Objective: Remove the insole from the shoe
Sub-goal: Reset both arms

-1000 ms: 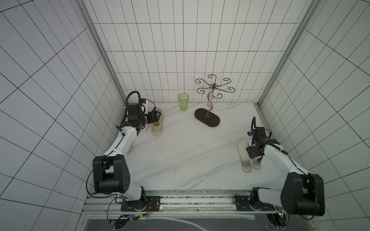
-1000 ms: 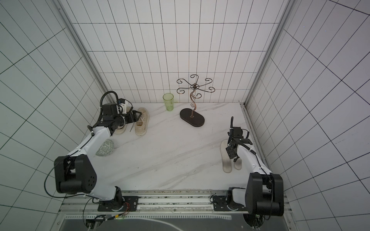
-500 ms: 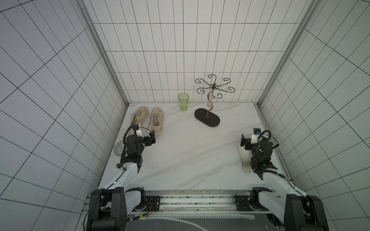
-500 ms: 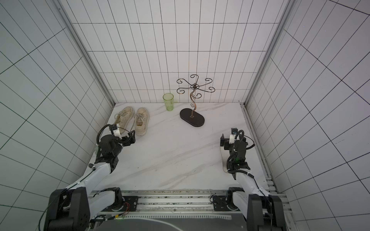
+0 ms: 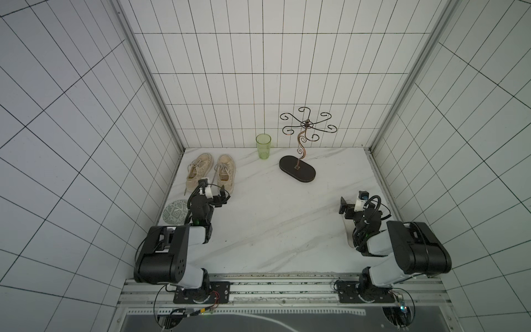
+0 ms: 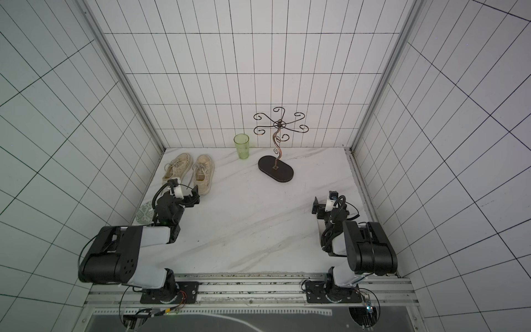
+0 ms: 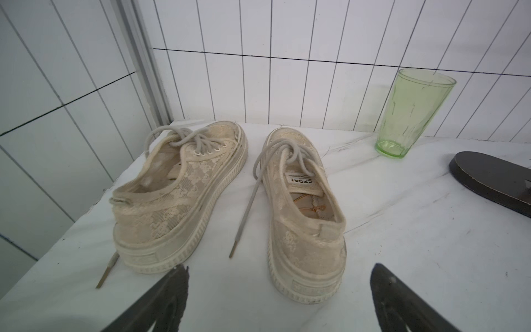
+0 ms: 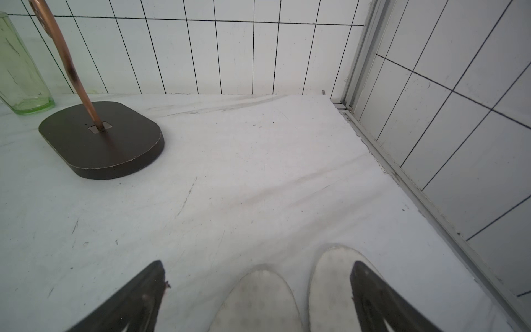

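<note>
"Right wrist view, lower middle: two pale insoles (image 8: 255,299) lie flat on the tabletop (image 8: 258,172); the right hand (image 8: 257,267), spread and empty, has pulled back."
"And the left hand (image 7: 278,269)?"
"Spread too, backed off the shoes (image 7: 304,218). The task looks finished."

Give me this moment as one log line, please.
left pincer: open, empty | right pincer: open, empty | insoles: on table | shoes: far-left corner

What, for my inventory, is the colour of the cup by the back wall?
The cup is see-through green, clearest in the left wrist view.
</note>
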{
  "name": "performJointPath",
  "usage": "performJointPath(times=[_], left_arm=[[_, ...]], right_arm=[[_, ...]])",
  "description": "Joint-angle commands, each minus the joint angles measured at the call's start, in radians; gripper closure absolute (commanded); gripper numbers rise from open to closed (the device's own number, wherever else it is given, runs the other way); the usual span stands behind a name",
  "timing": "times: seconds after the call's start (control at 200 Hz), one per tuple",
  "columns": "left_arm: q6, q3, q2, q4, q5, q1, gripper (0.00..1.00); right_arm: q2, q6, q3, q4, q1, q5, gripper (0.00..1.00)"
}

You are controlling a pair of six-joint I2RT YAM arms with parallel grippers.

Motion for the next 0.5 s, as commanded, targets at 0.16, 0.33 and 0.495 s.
performJointPath(times=[0.16, 0.33, 0.495], left_arm=[[0.044, 0.017, 0.035, 0.034, -0.131, -0.056, 0.03], [0.059, -0.001, 0.063, 0.127, -0.165, -0.072, 0.02], [0.055, 0.023, 0.039, 0.037, -0.186, -0.081, 0.02]], right_arm=[[0.0, 0.027, 0.082, 0.013, -0.006, 0.034, 0.01], [-0.002, 0.022, 0.087, -0.006, -0.002, 0.043, 0.01], [0.003, 0.02, 0.095, -0.01, 0.003, 0.053, 0.01]])
